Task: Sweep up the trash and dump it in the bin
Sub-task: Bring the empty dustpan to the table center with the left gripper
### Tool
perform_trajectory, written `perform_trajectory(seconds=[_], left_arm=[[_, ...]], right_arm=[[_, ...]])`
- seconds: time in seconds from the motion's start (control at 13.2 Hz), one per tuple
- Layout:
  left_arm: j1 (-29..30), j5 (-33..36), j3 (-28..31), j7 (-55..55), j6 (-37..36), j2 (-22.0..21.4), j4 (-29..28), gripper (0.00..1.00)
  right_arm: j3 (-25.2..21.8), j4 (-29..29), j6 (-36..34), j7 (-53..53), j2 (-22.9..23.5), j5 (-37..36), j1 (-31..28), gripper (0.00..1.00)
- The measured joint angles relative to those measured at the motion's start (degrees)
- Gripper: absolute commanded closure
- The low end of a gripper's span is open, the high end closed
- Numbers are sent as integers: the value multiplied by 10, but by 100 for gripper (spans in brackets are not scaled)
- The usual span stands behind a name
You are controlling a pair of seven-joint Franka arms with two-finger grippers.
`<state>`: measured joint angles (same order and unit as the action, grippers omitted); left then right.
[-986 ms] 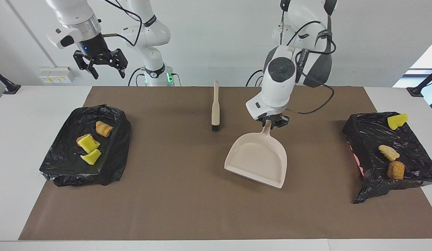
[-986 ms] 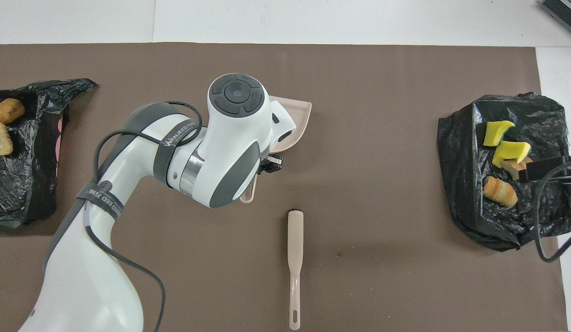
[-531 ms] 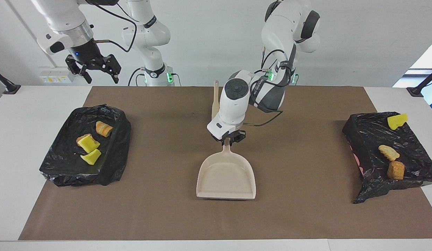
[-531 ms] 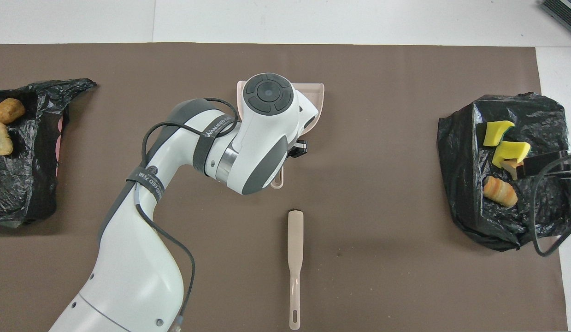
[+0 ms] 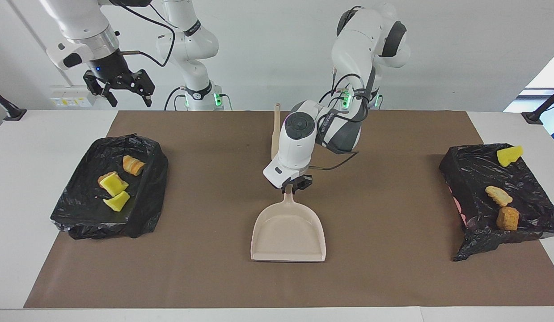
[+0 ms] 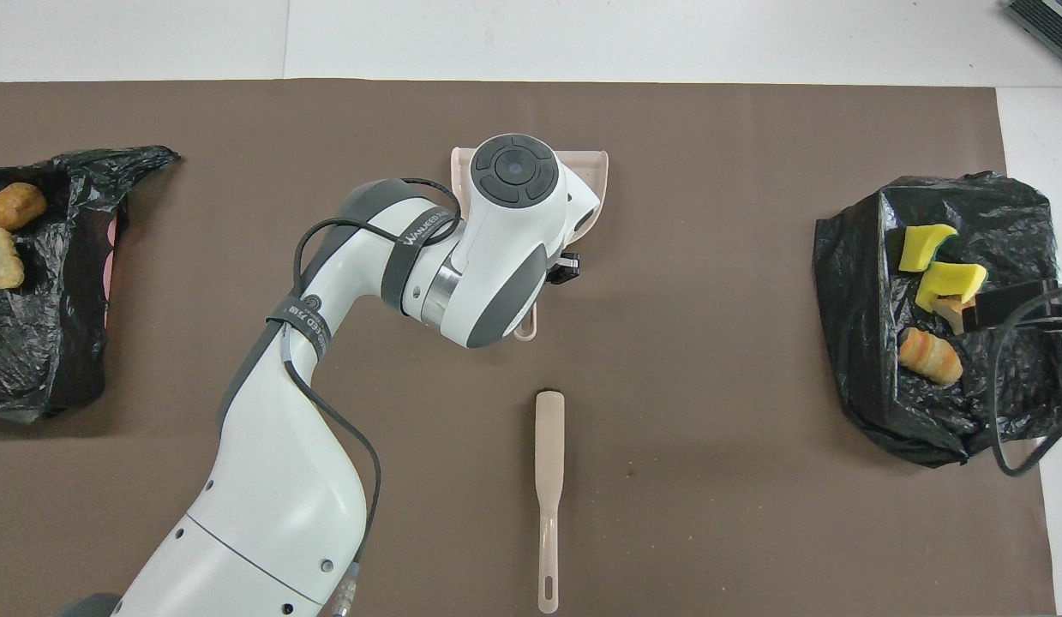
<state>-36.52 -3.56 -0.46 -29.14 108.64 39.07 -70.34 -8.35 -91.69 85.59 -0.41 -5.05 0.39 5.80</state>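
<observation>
You see seven trash pieces (image 5: 112, 184) across two black bins (image 5: 145, 201), one dustpan (image 5: 289, 234), one brush (image 6: 549, 446). Left gripper (image 5: 293, 185) grasps the dustpan; right gripper (image 5: 120, 89), upper left, is released.

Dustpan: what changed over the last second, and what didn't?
The left gripper, shut on the dustpan handle, carried it from nearer the left arm's end to mid-mat and squared its mouth away from the robots. The right gripper, open, stayed still over the bin at the right arm's end. The brush, both bins and the trash stayed put.
</observation>
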Motion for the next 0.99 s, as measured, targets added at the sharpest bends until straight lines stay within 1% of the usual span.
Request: perform_trajectory(seconds=[0.23, 0.3, 0.38, 0.99], left_arm=[[-1, 0, 0, 0, 1, 1, -1, 92], [-1, 0, 0, 0, 2, 1, -1, 83], [-1, 0, 0, 0, 2, 1, -1, 76], [-1, 0, 0, 0, 6, 1, -1, 73]], right_arm=[[0, 0, 0, 0, 0, 0, 0, 0], [0, 0, 0, 0, 0, 0, 0, 0], [0, 0, 0, 0, 0, 0, 0, 0], [0, 0, 0, 0, 0, 0, 0, 0]])
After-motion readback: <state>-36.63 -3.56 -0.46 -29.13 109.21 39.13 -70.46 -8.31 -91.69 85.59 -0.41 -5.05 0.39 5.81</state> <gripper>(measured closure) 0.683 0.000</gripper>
